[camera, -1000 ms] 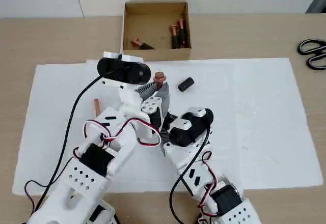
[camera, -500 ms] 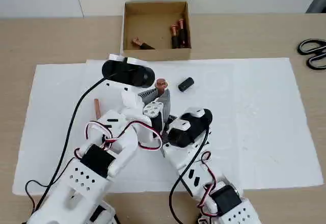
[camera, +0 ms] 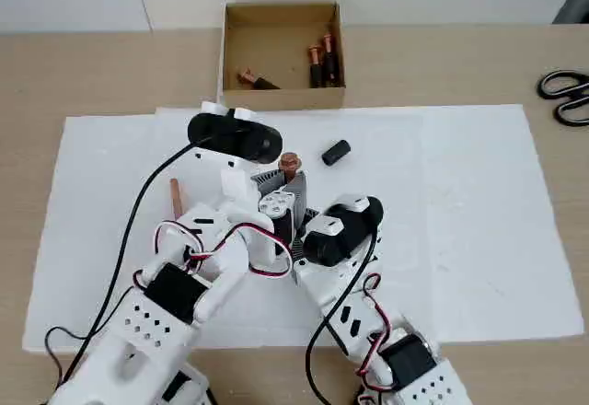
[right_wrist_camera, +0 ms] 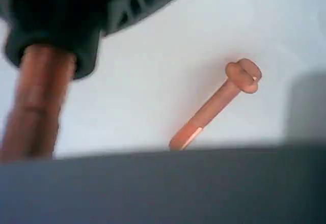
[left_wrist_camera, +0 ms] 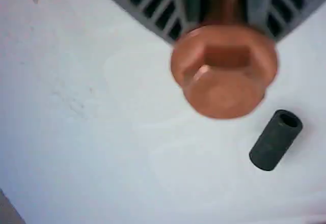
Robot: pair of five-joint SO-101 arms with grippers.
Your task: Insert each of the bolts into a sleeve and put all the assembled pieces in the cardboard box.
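Note:
My left gripper (camera: 289,179) is shut on a copper bolt (camera: 289,161), whose hex head (left_wrist_camera: 224,71) sticks out beyond the grey fingers (left_wrist_camera: 186,0). My right gripper (camera: 298,214) meets it from the near side, half hidden under the left wrist. It holds a black sleeve (right_wrist_camera: 51,35), and the bolt's shaft (right_wrist_camera: 35,107) comes out through that sleeve. A loose sleeve (camera: 336,153) (left_wrist_camera: 275,140) lies on the paper just beyond the held bolt. A loose bolt (camera: 175,193) (right_wrist_camera: 219,102) lies to the left. The cardboard box (camera: 281,98) stands at the back.
Several assembled pieces (camera: 318,63) lie inside the box. A white paper sheet (camera: 460,221) covers the middle of the wooden table. Scissors (camera: 566,92) rest at the far right edge. My left arm's black camera (camera: 235,138) hangs near the box's front wall.
My left gripper has drawn back from the box toward the right gripper, carrying the bolt head nearer. The right arm has hardly moved.

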